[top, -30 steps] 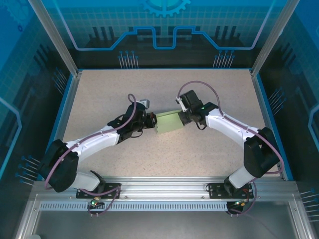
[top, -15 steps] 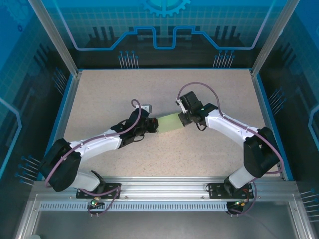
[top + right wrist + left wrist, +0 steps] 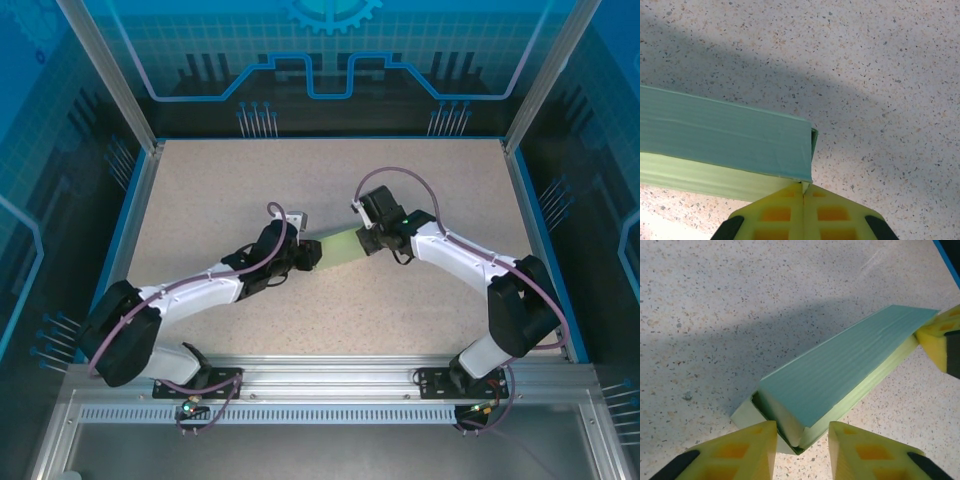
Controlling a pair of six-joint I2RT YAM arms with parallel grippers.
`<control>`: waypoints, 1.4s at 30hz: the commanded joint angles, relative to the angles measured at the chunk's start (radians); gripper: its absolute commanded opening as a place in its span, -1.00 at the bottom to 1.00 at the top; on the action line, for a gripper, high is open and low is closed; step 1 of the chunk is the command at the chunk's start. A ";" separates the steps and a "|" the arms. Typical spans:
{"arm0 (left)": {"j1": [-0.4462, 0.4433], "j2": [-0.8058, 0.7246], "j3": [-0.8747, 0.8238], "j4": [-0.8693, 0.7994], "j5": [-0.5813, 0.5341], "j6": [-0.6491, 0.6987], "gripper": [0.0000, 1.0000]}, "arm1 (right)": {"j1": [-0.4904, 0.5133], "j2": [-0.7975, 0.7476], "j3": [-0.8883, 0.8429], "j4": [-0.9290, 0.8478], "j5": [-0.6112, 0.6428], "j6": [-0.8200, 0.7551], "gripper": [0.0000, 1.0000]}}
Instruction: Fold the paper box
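You have one box [image 3: 338, 247], a long slim mint-green one. It shows against the middle of the counter [image 3: 200, 190], slanted from near-left up to far-right. Its long edges are creased sharp. The end facing the left wrist camera shows a dark gap between the card layers.

Two hands meet it, one at each end. Your left hand [image 3: 802, 435] has its fingers apart. The box's near corner lies between them, and a strip of counter shows beside one finger. Your right hand [image 3: 803, 192] is pinched together on a thin card edge at the box's far corner.

From these views you cannot tell whether the box rests on the counter or hangs just above it.

Speckled counter lies open all round, and its blue-rimmed edges are well apart from the box.
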 commanded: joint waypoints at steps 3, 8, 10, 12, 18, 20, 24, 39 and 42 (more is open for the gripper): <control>-0.003 -0.095 -0.013 -0.029 -0.005 0.051 -0.08 | 0.017 -0.003 -0.019 -0.041 -0.017 0.006 -1.00; 0.034 -0.134 -0.010 -0.062 -0.001 0.044 0.07 | 0.019 0.000 -0.013 -0.041 -0.020 0.006 -1.00; 0.070 -0.133 -0.007 -0.048 0.035 0.015 0.10 | 0.020 0.003 -0.010 -0.043 -0.019 0.004 -1.00; 0.101 -0.122 -0.002 -0.028 0.071 -0.008 0.15 | 0.020 0.003 -0.008 -0.045 -0.018 0.003 -1.00; 0.168 -0.028 0.038 0.019 0.170 -0.074 0.26 | 0.020 0.003 -0.004 -0.048 -0.013 0.001 -1.00; 0.172 0.004 0.047 0.026 0.189 -0.080 0.27 | 0.020 0.003 -0.003 -0.048 -0.014 0.002 -1.00; 0.174 0.051 0.034 0.055 0.213 -0.094 0.28 | 0.022 0.002 -0.002 -0.047 -0.014 0.003 -1.00; 0.168 0.084 -0.021 0.092 0.236 -0.105 0.32 | 0.025 0.003 -0.004 -0.046 -0.014 0.007 -1.00; 0.168 0.066 -0.006 0.089 0.221 -0.095 0.37 | 0.026 0.000 -0.004 -0.046 -0.013 0.007 -1.00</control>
